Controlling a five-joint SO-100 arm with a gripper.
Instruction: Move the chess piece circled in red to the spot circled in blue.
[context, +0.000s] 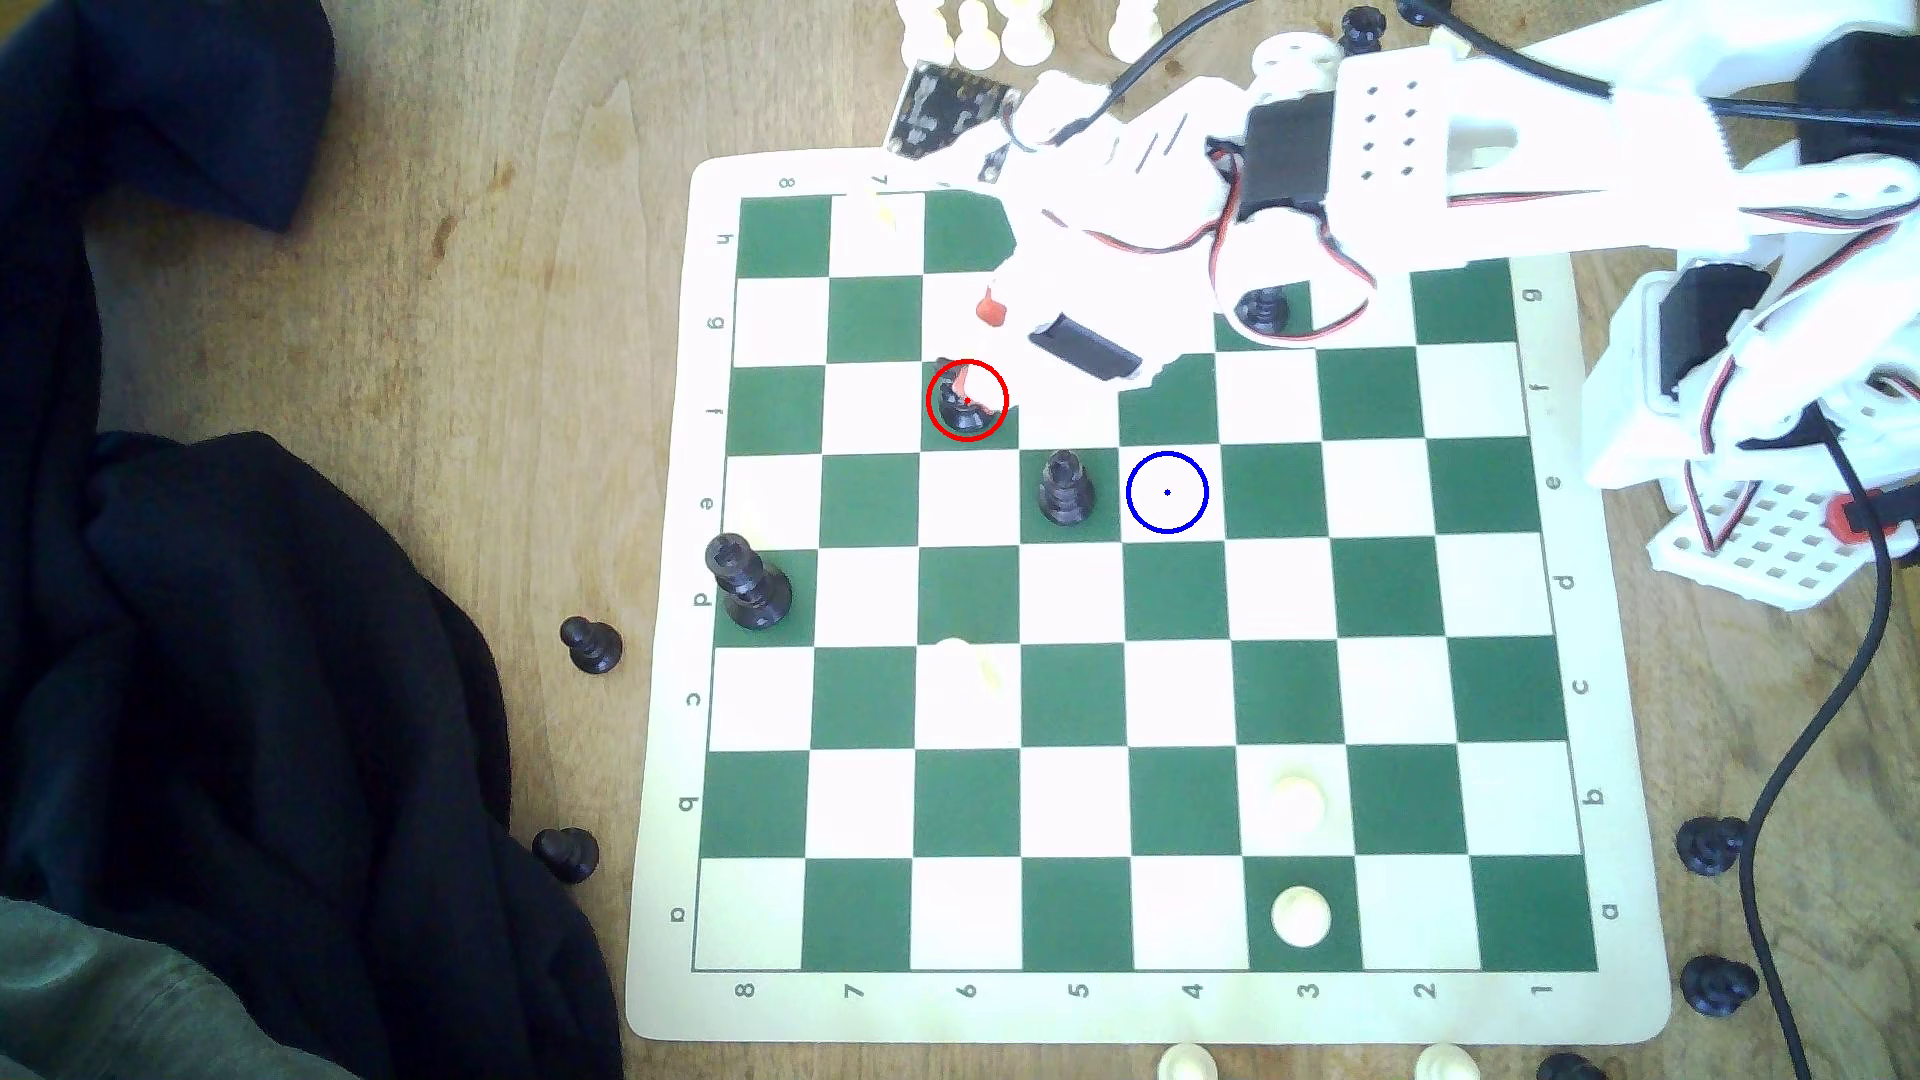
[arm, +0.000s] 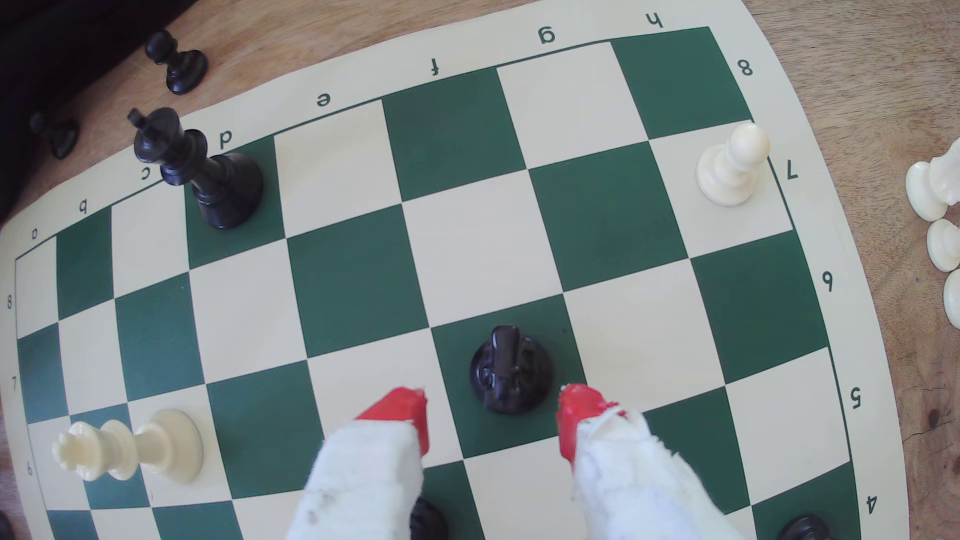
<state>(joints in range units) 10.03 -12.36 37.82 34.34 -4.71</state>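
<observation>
The chess piece (context: 958, 408) is a small black knight on a green square, ringed in red in the exterior view. In the wrist view the chess piece (arm: 511, 368) stands upright just beyond my red fingertips (arm: 410, 410), level with the gap between them. My gripper (arm: 493, 399) is open and touches nothing, with a tip at either side of the knight's square. The exterior view shows the gripper (context: 982, 353) hanging right over the red ring, partly covering the piece. The spot (context: 1167, 492) is a white square with a blue circle, two files toward the exterior view's right and one row nearer.
A black pointed piece (context: 1065, 486) stands between the knight and the blue circle. A black king (context: 746, 582) is at the board's left edge, a black pawn (context: 1262, 308) under the arm. White pieces (context: 1299, 914) sit near the front. Dark cloth (context: 260, 675) lies left, a cable (context: 1808, 748) right.
</observation>
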